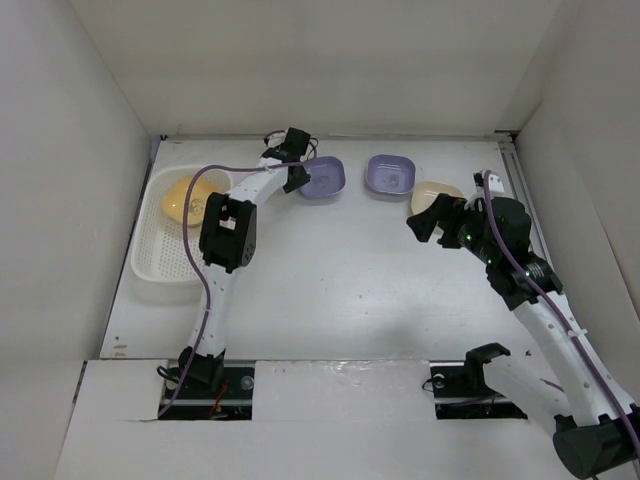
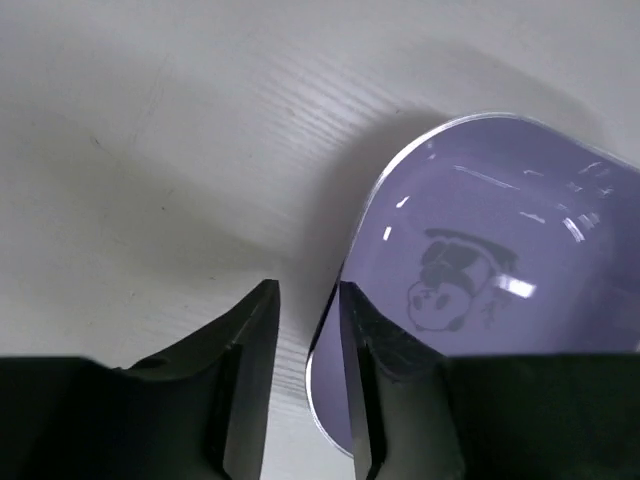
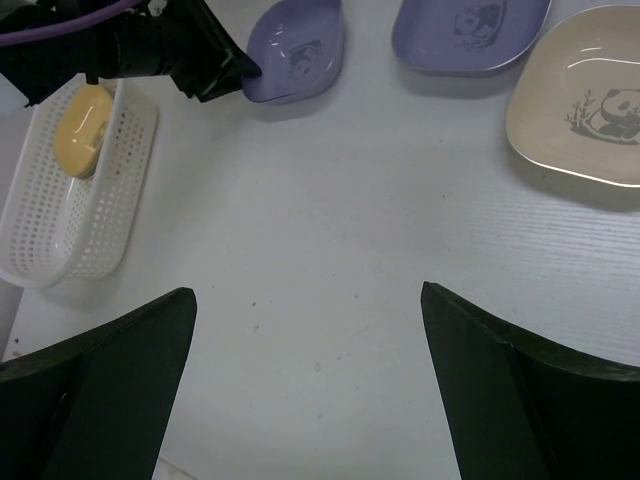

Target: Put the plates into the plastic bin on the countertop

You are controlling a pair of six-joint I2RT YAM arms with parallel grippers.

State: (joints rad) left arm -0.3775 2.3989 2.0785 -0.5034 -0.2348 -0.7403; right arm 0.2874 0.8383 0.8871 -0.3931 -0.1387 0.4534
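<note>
1. The left end effector (image 2: 308, 290) is at the left edge of the nearer-left lavender plate (image 2: 480, 270), one finger over the inside and one outside the rim. The jaws are narrow but not clamped, and a sliver of bench (image 1: 340, 290) shows between the outer finger and the rim.
2. The right end effector (image 3: 306, 292) is spread wide and empty, hovering just near of the cream plate (image 1: 436, 194).
3. The plastic bin (image 1: 150, 255) sits at the left with one orange-yellow plate (image 1: 185, 197) in its far end. The second lavender plate (image 1: 391, 174) is out on the bench too.
4. My worry is that it's a thin rim pinch on a glossy dish. If it closes shallow, I'd guess the plate pivots or slips out on the lift.
5. The carry to the bin also runs back past the arm's own elbow and cable, so a swinging plate could clip the bin wall.
</note>
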